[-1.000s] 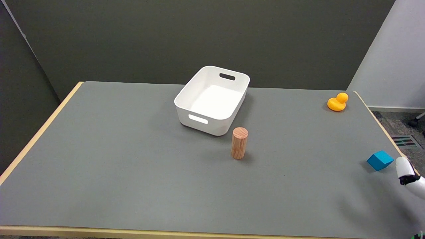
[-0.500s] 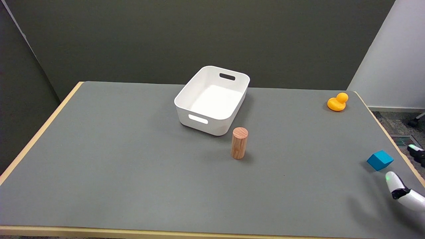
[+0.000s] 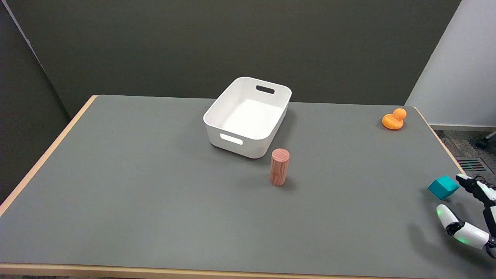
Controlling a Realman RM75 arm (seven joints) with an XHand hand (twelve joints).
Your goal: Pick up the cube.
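A small blue cube [image 3: 443,186] lies on the grey table [image 3: 155,193] near its right edge. My right hand [image 3: 471,211] comes in at the lower right, partly cut off by the frame. Its fingers are spread: one fingertip [image 3: 463,178] sits just right of the cube, another finger [image 3: 447,217] lies in front of it. The cube stands between them, and I see no firm contact. Nothing is in the hand.
A white bin [image 3: 248,116] with handle slots stands at the table's far middle. In front of it a wooden cylinder [image 3: 279,166] stands upright. An orange rubber duck [image 3: 394,119] sits at the far right corner. The table's right edge runs close beside the cube.
My right hand has moved further into view and leftward. Its fingers now flank the cube on the right and front. The cube, bin, cylinder and duck have not moved.
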